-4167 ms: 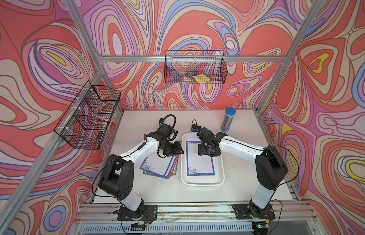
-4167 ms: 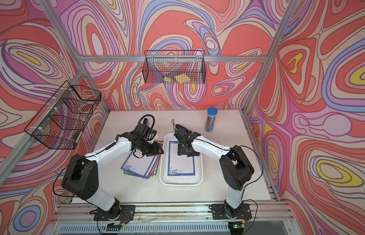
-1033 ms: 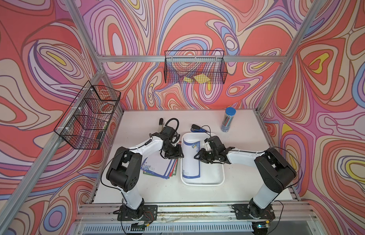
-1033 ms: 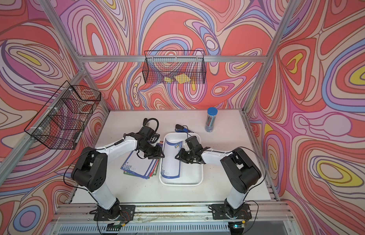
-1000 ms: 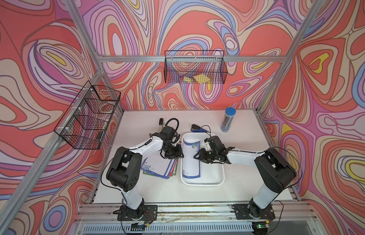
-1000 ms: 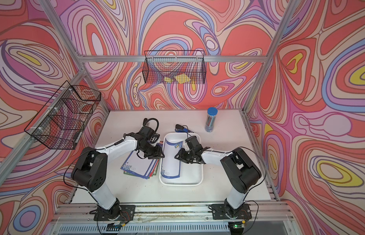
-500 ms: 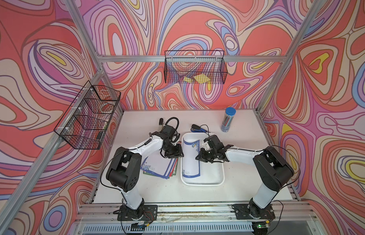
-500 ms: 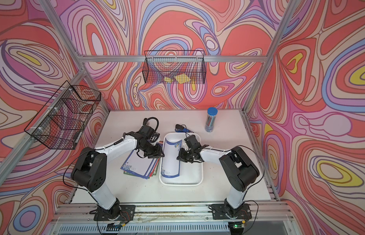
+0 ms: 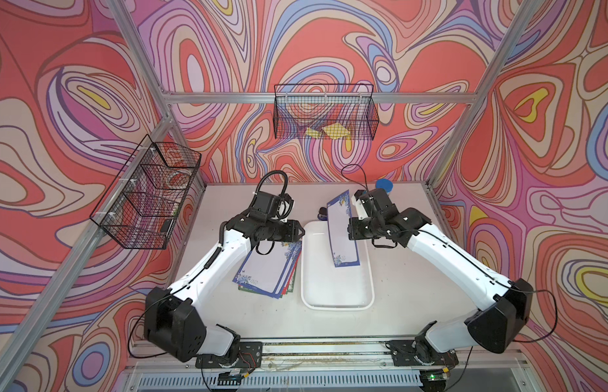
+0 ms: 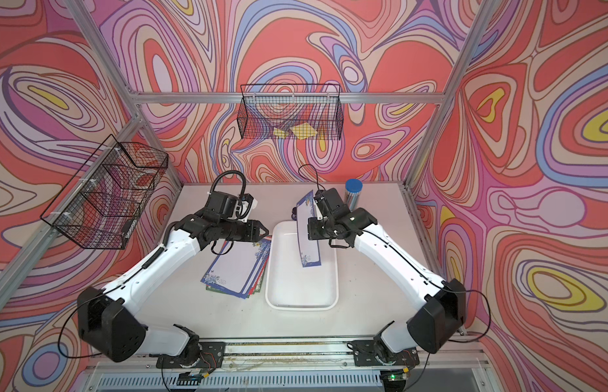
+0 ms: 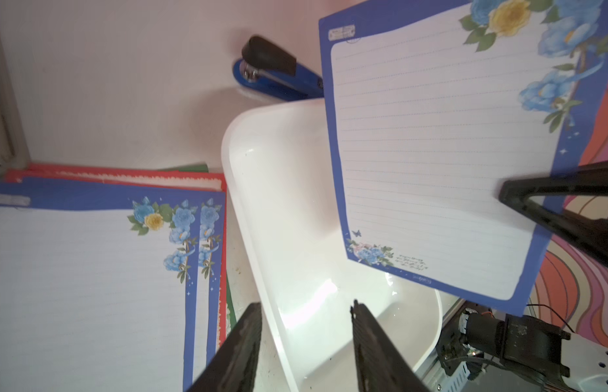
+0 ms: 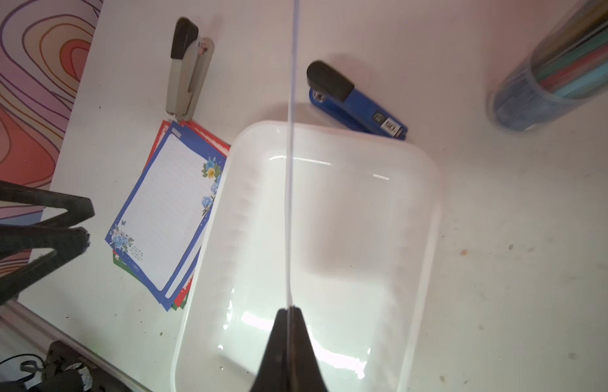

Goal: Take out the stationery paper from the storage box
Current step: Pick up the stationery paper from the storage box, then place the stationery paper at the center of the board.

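Note:
My right gripper [image 12: 289, 310] is shut on the edge of one blue-bordered sheet of stationery paper [image 9: 341, 234], seen edge-on in its own wrist view. The sheet [image 11: 431, 152] hangs tilted above the white storage box [image 9: 336, 305], whose floor [image 12: 329, 220] shows bare. A pile of stationery paper [image 10: 234, 268] with blue, red and green borders lies on the table left of the box. My left gripper [image 11: 306, 305] stands open with nothing between its fingers, over the box's left rim [image 11: 248, 203] and facing the hanging sheet.
A blue stapler [image 12: 357, 101] lies just behind the box and a grey stapler [image 12: 187, 68] behind the pile. A clear tube of pens [image 10: 353, 190] stands at the back right. Black wire baskets hang on the back wall [image 9: 324, 112] and the left wall [image 9: 146, 197].
My right gripper has shut on the sheet that stood curled against the box's left side and raised it clear of the box. The left gripper has risen too.

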Controlling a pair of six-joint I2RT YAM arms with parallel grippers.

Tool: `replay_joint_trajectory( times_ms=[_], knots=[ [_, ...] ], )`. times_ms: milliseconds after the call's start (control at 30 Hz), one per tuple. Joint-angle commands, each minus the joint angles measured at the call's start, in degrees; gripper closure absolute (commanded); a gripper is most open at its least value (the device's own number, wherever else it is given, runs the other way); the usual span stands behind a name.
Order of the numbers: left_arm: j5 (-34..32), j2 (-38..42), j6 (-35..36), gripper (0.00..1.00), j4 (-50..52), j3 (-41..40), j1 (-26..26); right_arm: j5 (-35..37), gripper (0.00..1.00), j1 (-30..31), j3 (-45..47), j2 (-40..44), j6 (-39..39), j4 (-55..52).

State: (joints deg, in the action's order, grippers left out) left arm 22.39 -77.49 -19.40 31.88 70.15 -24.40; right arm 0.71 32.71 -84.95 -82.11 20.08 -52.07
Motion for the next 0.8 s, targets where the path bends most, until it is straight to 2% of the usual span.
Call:
replay_joint_trajectory(
  times_ms=[0,200,367,600,767],
  knots=[
    [-0.64,6.64,3.5,0.53,-11.67,-5.03,-0.21,7.31,1.0,0.33,-5.45,4.15,-11.44,-8.63],
    [6.27,14.96,6.96,0.53,-25.4,-10.42,-0.26,5.41,1.0,0.49,-11.16,12.3,-24.8,-7.79],
    [11.25,16.95,5.83,0.5,-30.74,-10.91,-0.26,-2.41,1.0,0.5,-8.77,21.63,-32.43,0.26],
    [23.09,18.94,3.84,0.47,-45.9,-14.95,-0.21,-11.64,1.0,0.5,-2.69,32.48,-33.9,11.92],
    [27.4,20.92,2.95,0.34,-55.37,-17.63,-0.21,-16.54,1.0,0.46,-1.47,35.3,-35.98,11.69]
  ],
)
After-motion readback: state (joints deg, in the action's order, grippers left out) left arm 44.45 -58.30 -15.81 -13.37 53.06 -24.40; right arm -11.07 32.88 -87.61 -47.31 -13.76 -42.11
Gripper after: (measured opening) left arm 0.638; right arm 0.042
